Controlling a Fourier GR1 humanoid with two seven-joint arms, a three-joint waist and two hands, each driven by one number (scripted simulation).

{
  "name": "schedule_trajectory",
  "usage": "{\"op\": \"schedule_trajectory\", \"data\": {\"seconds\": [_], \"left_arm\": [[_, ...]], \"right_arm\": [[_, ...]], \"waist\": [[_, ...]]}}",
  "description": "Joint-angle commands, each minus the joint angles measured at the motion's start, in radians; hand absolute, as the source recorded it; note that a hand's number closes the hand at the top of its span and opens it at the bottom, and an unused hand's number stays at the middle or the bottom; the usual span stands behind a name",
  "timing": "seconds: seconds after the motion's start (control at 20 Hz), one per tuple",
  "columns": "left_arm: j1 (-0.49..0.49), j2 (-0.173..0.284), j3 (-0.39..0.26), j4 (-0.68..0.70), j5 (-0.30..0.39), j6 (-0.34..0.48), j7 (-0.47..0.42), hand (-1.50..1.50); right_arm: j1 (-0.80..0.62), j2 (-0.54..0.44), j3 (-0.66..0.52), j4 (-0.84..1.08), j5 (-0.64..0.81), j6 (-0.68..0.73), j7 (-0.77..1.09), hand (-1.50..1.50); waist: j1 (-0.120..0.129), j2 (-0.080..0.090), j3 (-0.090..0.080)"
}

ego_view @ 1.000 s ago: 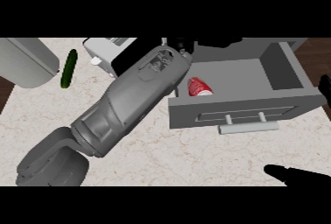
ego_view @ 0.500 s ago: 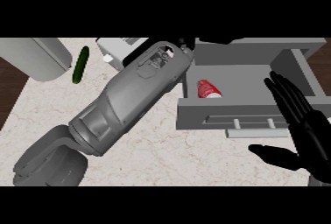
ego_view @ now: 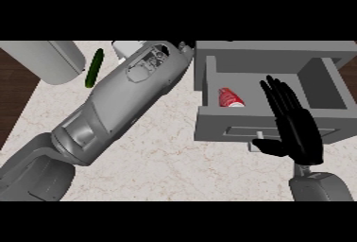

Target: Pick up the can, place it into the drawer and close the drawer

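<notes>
The red can lies on its side in the left part of the open grey drawer. My right hand is open, its straight fingers pointing away from me. It stands over the drawer's front panel, and the fingertips reach over the drawer's inside to the right of the can. The drawer's pale handle shows just left of the palm. My left forearm runs from the lower left up to the drawer's left rear corner. Its hand is hidden at the top edge.
A green cucumber lies on the marble counter at the upper left, beside a large grey cylinder. A small white object peeks out behind the left forearm. The counter's left edge borders dark wood.
My right hand has come up from the lower right corner to the drawer's front, fingers straight. The can stays in the drawer. The left forearm has barely moved.
</notes>
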Motion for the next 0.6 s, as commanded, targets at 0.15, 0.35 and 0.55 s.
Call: {"op": "schedule_trajectory", "data": {"seconds": [0.15,0.35,0.55], "left_arm": [[0.054,0.139,-0.039,-0.196,-0.058,0.008,0.148,-1.50],[0.151,0.208,-0.032,-0.284,-0.065,-0.023,0.140,-1.50],[0.156,0.219,-0.039,-0.353,-0.068,-0.016,0.191,-1.50]], "right_arm": [[-0.126,0.033,-0.043,0.271,0.062,-0.113,-0.013,-1.50],[-0.197,0.056,-0.061,0.418,0.106,-0.211,-0.034,-1.50],[-0.285,0.055,-0.098,0.572,0.158,-0.282,-0.026,-1.50]], "waist": [[0.023,-0.006,0.000],[0.031,-0.001,0.000],[0.051,0.003,0.001]]}}
